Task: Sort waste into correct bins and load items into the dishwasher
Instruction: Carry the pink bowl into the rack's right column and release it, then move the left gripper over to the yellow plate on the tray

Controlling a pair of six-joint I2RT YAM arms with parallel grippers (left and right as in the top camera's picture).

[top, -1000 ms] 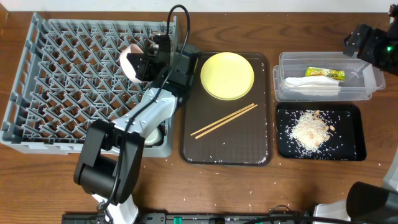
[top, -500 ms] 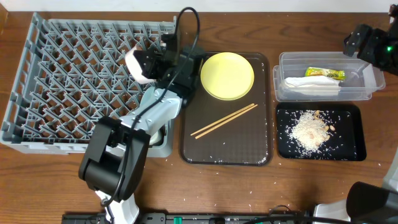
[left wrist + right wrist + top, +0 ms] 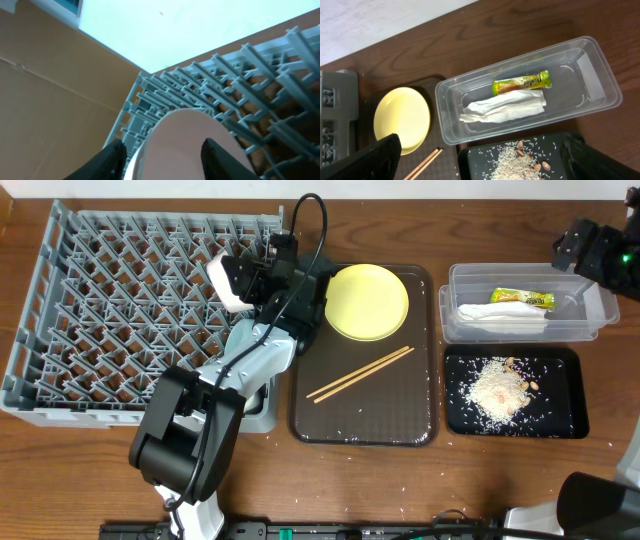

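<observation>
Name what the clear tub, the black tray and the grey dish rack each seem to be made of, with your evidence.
Clear tub: likely thin plastic, glossy; see-through walls and a rounded moulded rim.
Black tray: probably plastic, perhaps lacquered; smooth, faintly shiny face.
Dish rack: moulded grey plastic, matt; uniform lattice and pegs.

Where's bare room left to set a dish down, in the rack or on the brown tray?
Dish rack: left and middle pegs are bare; its right edge is crowded by the left end effector and white cup. Brown tray: free below the chopsticks; the yellow plate fills its top.
</observation>
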